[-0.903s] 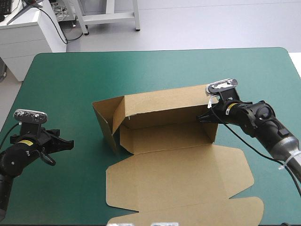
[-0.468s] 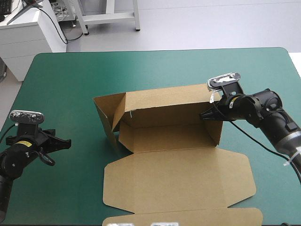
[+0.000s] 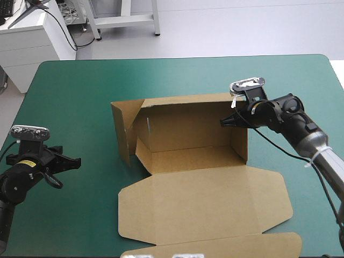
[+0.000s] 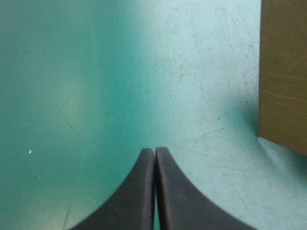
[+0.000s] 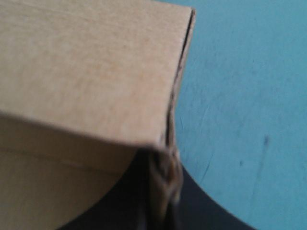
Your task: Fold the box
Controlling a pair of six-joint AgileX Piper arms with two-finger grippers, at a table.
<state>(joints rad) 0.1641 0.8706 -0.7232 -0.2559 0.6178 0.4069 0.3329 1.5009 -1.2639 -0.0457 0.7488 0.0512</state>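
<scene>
1. The box (image 3: 188, 158) sits mid-desk, a bit toward the right edge of the desk (image 3: 75, 86), on the teal-green cover.
2. Box state: back wall (image 3: 188, 123) is up and right end wall (image 3: 240, 142) is up. The left end flap (image 3: 121, 129) splays out toward the left edge. The lid panel (image 3: 204, 201) lies flat toward the near edge.
3. The right jaws are pinching the box's top far-right corner, where the back wall meets the end wall. The right wrist view shows board layers squeezed between the black fingers (image 5: 206, 211), slightly crumpled at the pinch.
4. The left jaws are pressed together and hold nothing. They hang over bare cover by the left edge, toward the near-left corner, well apart from the box.
5. Step in hand is probably tipping the whole box back down onto its bottom.
6. To do it well:
   - Keep the pinch right on the corner fold, not out on the free panel.
   - Steer the box flat onto its bottom before letting go.
   - Move slowly and along the crease lines.
7. Only one corner is held, so any sideways pull will likely drag or twist the whole box. Push down into the desk rather than across it.
8. The left flap will likely need the left jaws spread, or used as a pusher, to bring it upright.
9. Risk: the squeezed corner creases further, or the back wall flops over if the pinch slips.
</scene>
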